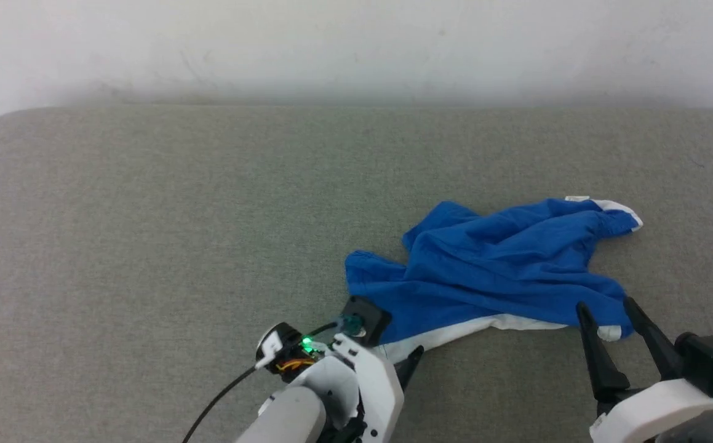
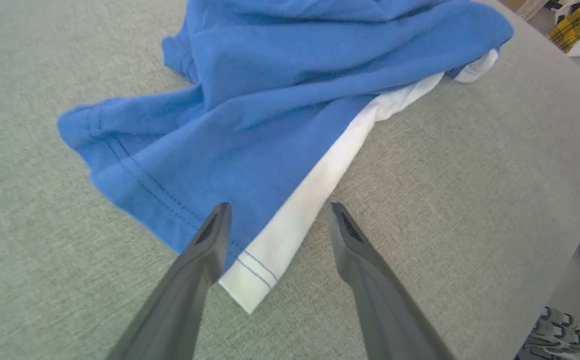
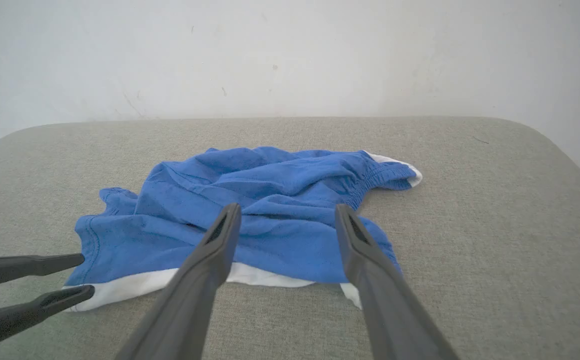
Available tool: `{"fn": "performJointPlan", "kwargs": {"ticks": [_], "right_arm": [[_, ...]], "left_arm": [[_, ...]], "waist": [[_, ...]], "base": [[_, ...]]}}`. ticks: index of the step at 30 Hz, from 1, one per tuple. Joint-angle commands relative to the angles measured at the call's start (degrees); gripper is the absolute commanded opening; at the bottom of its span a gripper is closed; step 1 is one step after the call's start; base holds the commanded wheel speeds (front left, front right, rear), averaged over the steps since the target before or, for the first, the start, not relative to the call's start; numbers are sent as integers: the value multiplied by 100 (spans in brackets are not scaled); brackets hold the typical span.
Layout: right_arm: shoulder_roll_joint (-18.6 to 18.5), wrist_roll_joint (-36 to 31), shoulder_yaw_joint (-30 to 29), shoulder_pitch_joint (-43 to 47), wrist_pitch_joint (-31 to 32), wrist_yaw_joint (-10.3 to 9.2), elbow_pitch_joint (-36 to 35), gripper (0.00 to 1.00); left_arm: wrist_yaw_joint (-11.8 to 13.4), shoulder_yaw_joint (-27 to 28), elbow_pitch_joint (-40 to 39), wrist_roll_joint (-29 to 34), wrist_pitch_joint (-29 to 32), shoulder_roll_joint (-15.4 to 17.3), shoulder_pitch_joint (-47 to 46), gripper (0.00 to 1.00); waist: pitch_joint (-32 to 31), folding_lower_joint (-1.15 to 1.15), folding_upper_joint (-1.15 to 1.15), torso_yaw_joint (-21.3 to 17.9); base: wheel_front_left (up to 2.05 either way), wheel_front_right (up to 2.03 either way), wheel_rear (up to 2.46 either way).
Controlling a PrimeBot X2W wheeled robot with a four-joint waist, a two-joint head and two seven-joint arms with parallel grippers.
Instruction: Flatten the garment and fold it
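The garment (image 1: 497, 264), blue shorts with a white side stripe, lies crumpled on the grey table (image 1: 147, 246), right of centre. My left gripper (image 1: 406, 358) is at its near left corner. In the left wrist view that gripper (image 2: 279, 207) is open, its fingers straddling the white stripe's hem corner on the garment (image 2: 269, 100). My right gripper (image 1: 605, 304) is open at the near right corner, by the end of the white stripe. The right wrist view looks across the garment (image 3: 279, 180) between the open right gripper (image 3: 288, 207), with the left gripper (image 3: 87, 274) open at the left edge.
A white wall (image 1: 356, 49) runs behind the table. The table's rounded edge (image 2: 575, 210) falls away to the floor, where shoes (image 2: 552, 335) and a yellow plaid bag (image 2: 577, 22) lie. Bare grey surface stretches left of the garment.
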Motion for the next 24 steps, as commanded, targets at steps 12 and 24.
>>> {"fn": "performJointPlan", "kwargs": {"ticks": [12,24], "right_arm": [[1,153,-110,-188,111,-5,193,100],[-934,969,-407,-951,1802,-5,1450,100]], "left_arm": [[-45,-1248,730,-722,1628,644,-601,0],[235,-865,200,-909,580,804,-463,0]], "waist": [[271,0,0,-286],[268,0,0,-46]], "base": [[0,0,0],[0,0,0]]}}
